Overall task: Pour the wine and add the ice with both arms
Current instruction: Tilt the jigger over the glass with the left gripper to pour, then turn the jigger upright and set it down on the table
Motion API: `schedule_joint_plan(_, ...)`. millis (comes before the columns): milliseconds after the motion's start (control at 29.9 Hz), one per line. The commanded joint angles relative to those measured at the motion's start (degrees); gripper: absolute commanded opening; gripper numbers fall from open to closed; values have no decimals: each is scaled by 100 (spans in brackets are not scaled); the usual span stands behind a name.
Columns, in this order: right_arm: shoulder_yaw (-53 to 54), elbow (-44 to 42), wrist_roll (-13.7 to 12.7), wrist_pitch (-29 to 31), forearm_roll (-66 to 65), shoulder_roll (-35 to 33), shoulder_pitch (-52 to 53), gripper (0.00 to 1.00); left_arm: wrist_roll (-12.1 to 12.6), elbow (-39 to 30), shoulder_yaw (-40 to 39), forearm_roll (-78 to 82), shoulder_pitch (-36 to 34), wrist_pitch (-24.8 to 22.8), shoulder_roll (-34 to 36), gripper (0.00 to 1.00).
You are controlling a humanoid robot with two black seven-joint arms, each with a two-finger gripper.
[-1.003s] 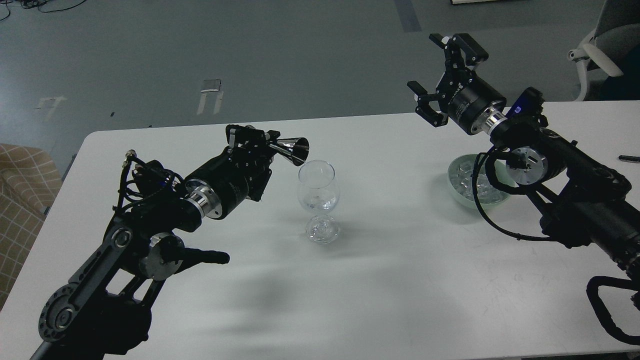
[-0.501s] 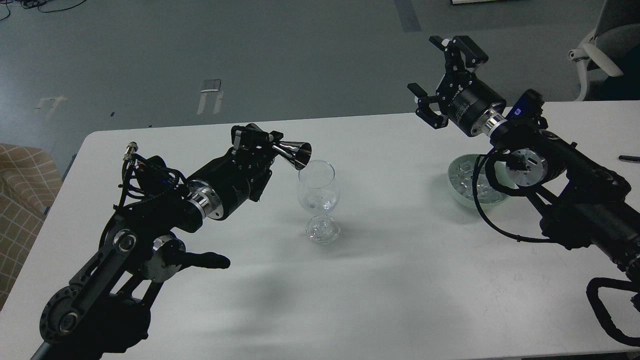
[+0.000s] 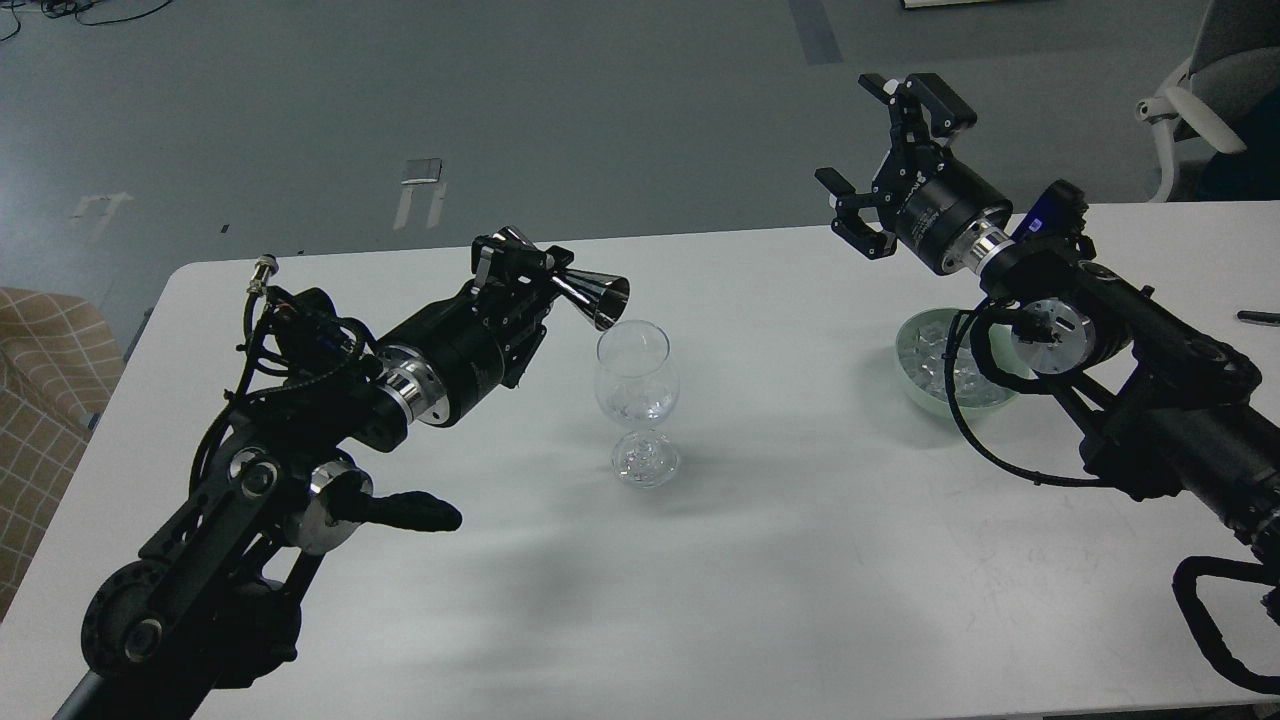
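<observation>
table (image 3: 800, 560) white, fills lower frame | my left gripper (image 3: 520, 268) centre-left, clamped on steel jigger (image 3: 590, 292) tipped at wine glass (image 3: 637, 400) rim | my right gripper (image 3: 890, 160) upper right, fingers spread, empty | ice (image 3: 935, 355) in green bowl (image 3: 915, 385), right | advice: I'd keep the spout over the rim, tilt slowly

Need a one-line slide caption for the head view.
Left gripper tips a shiny metal jigger over a clear stemmed glass; right gripper hangs open above the ice bowl.
</observation>
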Motion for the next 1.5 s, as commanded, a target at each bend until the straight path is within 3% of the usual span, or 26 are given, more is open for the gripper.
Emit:
schedule_joint_plan(0, -2, 0, 0, 0, 0, -9, -2, 100, 0, -9, 16, -2, 6, -58, -1, 14)
schedule_joint_plan(435, -2, 0, 0, 8, 0, 0, -38, 100, 0, 9, -300, -440, 68, 12, -98, 16)
schedule_joint_plan(735, -2, 9, 0, 0, 0, 0, -46, 100, 0, 9, -1380, -2839, 23, 882, -89, 16)
schedule_joint_plan(936, -2, 9, 0, 8, 0, 0, -46, 100, 0, 70, -2066, -4341, 374, 1444, -247, 16)
schedule_joint_plan(1103, -2, 9, 0, 8, 0, 0, -82, 100, 0, 438, -2488, -4545, 937, 1287, -590, 18)
schedule_joint_plan(1170, -2, 9, 0, 0, 0, 0, -82, 100, 0, 894, -2646, -4563, 1104, 928, -765, 18)
schedule_joint_plan(1337, -2, 9, 0, 0, 0, 0, -73, 100, 0, 1290, -2778, -4668, 1166, 505, -863, 19)
schedule_joint_plan(1471, -2, 18, -9, 0, 0, 0, -90, 100, -233, 2012, -2937, -4897, 1157, 57, -854, 19)
